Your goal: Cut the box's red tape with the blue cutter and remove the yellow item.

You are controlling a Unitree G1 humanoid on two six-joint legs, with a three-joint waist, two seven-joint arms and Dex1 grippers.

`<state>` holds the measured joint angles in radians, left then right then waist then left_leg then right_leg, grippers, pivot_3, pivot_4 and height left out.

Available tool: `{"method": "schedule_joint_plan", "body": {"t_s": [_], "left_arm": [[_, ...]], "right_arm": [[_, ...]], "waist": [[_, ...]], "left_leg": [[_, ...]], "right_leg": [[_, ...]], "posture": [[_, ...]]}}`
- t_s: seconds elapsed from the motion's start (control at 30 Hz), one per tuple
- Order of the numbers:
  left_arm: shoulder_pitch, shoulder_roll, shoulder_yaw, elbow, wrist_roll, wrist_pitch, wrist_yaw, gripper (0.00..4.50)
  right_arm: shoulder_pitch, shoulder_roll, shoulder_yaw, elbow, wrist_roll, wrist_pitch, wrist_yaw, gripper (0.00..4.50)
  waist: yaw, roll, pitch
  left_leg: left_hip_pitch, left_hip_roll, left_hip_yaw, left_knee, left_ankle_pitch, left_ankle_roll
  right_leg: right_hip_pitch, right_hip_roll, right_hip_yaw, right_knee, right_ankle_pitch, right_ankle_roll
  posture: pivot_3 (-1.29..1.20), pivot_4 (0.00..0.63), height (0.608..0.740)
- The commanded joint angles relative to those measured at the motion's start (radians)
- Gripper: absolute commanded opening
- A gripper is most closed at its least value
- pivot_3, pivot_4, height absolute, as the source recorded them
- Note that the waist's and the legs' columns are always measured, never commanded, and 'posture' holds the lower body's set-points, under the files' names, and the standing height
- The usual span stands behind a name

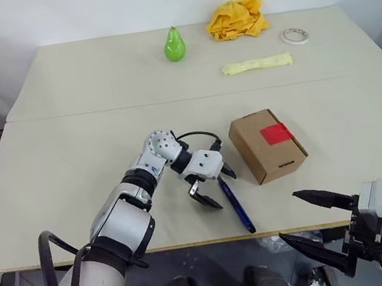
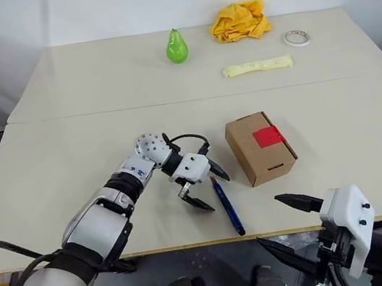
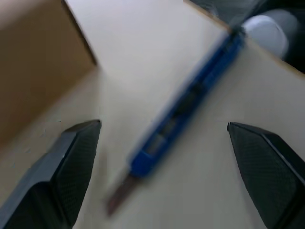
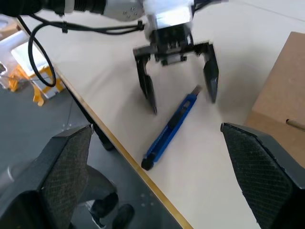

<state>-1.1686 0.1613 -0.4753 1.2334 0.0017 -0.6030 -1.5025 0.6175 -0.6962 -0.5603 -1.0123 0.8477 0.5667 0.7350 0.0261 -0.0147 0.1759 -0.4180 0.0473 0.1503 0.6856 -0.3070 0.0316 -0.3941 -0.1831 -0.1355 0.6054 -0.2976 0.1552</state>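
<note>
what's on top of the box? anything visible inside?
The red tape sits on the top face of the box. The box is closed, so its contents are hidden.

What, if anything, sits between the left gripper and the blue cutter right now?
Nothing visible. The left gripper hangs open over the blade end of the blue cutter, one finger on each side, with bare table between them. The box stands apart, on the cutter's far side.

Bare tabletop [image 1: 71, 170] around blue cutter [image 1: 237, 205]
</note>
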Motion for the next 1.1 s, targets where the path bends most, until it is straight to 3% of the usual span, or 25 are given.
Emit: {"method": "schedule_joint_plan", "body": {"t_s": [0.03, 0.1, 0.2, 0.5, 0.83, 0.97, 1.1], "left_arm": [[-0.006, -0.030, 0.011, 0.022, 0.032, 0.039, -0.110, 4.50], [-0.003, -0.042, 0.016, 0.029, 0.051, 0.059, -0.110, 4.50], [0.000, -0.045, 0.016, 0.035, 0.073, 0.090, -0.111, 3.91], [0.016, 0.011, -0.020, 0.029, 0.095, 0.107, -0.112, 1.31], [0.061, 0.082, 0.005, -0.004, 0.092, 0.122, -0.112, 1.31], [0.090, 0.111, -0.007, -0.049, 0.064, 0.130, -0.112, 0.47], [0.110, 0.128, -0.018, -0.092, 0.038, 0.157, -0.112, 0.47]], "right_arm": [[0.005, -0.012, -0.026, -0.022, 0.033, -0.006, -0.022, 4.47], [-0.001, -0.016, -0.021, -0.022, 0.042, -0.003, -0.035, 4.47], [-0.006, -0.024, -0.015, -0.021, 0.050, -0.002, -0.048, 4.50], [-0.036, -0.055, -0.004, 0.006, 0.056, -0.008, -0.053, 4.50], [-0.073, -0.074, 0.022, 0.033, 0.047, -0.007, -0.041, 4.50], [-0.097, -0.086, 0.037, 0.051, 0.040, -0.006, -0.035, 4.50], [-0.114, -0.097, 0.044, 0.067, 0.034, -0.006, -0.025, 4.50]], "waist": [[0.001, 0.000, 0.000], [0.001, 0.000, 0.000], [0.003, 0.000, 0.000], [-0.001, -0.001, -0.001], [-0.008, -0.001, -0.001], [-0.012, -0.001, -0.001], [-0.016, -0.001, -0.001]], "left_leg": [[0.000, 0.000, 0.000, 0.000, 0.000, 0.000], [0.000, 0.000, 0.000, 0.000, 0.000, 0.000], [0.000, 0.000, 0.000, 0.001, 0.000, 0.000], [0.000, 0.001, -0.002, 0.011, -0.003, 0.005], [0.000, 0.002, -0.002, 0.012, -0.002, 0.005], [0.001, 0.002, -0.002, 0.012, -0.003, 0.005], [0.002, 0.003, -0.002, 0.012, -0.003, 0.006]], "right_leg": [[0.000, 0.000, 0.000, 0.000, 0.000, 0.000], [0.000, 0.000, 0.000, 0.000, 0.000, 0.000], [0.000, 0.000, 0.000, 0.000, 0.000, 0.000], [0.002, -0.001, 0.000, 0.002, 0.001, -0.001], [0.001, 0.000, 0.001, 0.005, 0.002, -0.002], [0.002, 0.000, 0.001, 0.005, 0.002, -0.002], [0.002, 0.000, 0.001, 0.006, 0.003, -0.004]], "posture": [[0.00, 0.150, 0.740], [0.00, 0.150, 0.740], [0.00, 0.150, 0.740], [0.00, 0.150, 0.740], [0.00, 0.150, 0.740], [0.00, 0.150, 0.740], [0.00, 0.150, 0.740]]}}
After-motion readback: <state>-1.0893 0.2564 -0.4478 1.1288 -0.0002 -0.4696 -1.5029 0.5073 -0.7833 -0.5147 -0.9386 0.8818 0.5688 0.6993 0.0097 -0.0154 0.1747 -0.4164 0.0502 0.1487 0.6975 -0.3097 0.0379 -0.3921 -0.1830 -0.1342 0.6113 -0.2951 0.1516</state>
